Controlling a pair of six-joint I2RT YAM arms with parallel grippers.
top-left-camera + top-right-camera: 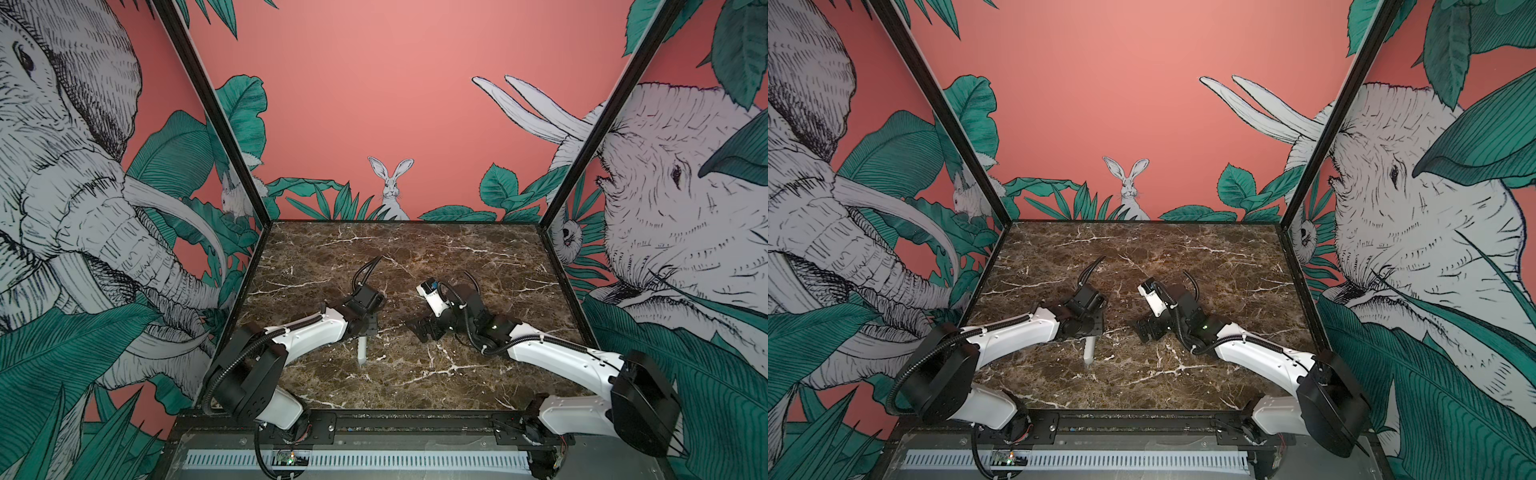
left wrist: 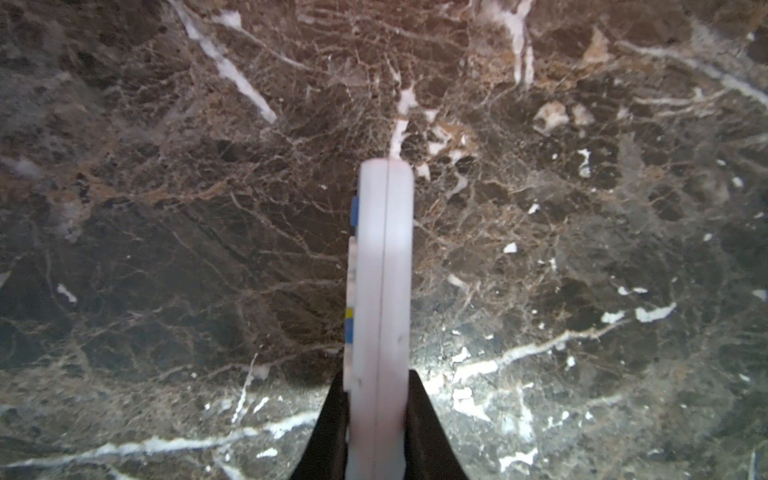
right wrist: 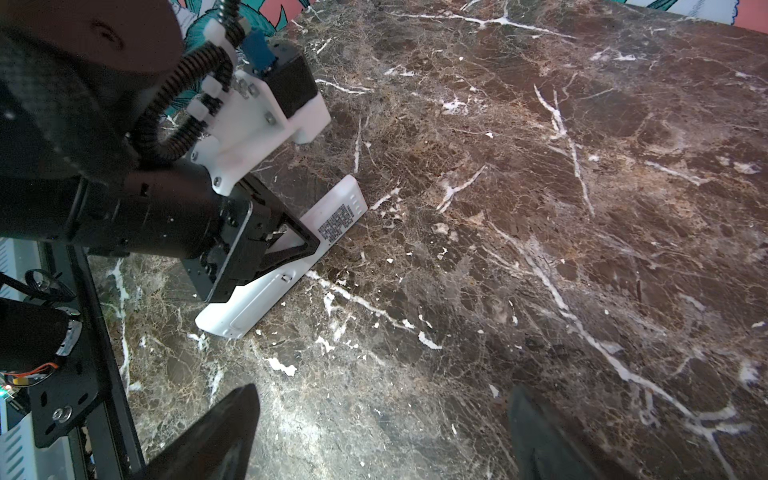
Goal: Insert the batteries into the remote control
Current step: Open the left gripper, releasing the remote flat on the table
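"So, where is the remote control (image 1: 362, 353) right now?"

"It is on the dark brown marble table (image 1: 415, 257), a little left of centre and towards the front. The left arm reaches in from the left side, and the left pincer (image 1: 365, 334) is clamped shut on the remote. One black finger (image 2: 328, 428) presses the button face and the other presses the plain back."

"How is it turned?"

"It is up on its long thin edge, not lying flat. In both top views one end pokes out past the fingers towards the front edge of the table. The left wrist camera looks along its narrow side, where small blue and yellow buttons (image 2: 350, 322) bulge from one face. I cannot tell whether the lower edge rests on the marble or hangs just above it."

"And the other side of it?"

"The white back faces the right arm. The right wrist camera shows a dark printed label (image 3: 336, 222) on it, partly crossed by the left pincer's triangular finger."

"What is the right pincer (image 1: 419, 328) doing?"

"It hovers well above the table to the right of the remote — near it, but apart. Its two dark fingers (image 3: 216, 432) are spread wide, with only marble showing between them."

"And the surroundings?"

"Pink walls (image 1: 395, 104) stand on three sides — painted with elephants, green leaves and a white rabbit (image 1: 390, 187)."
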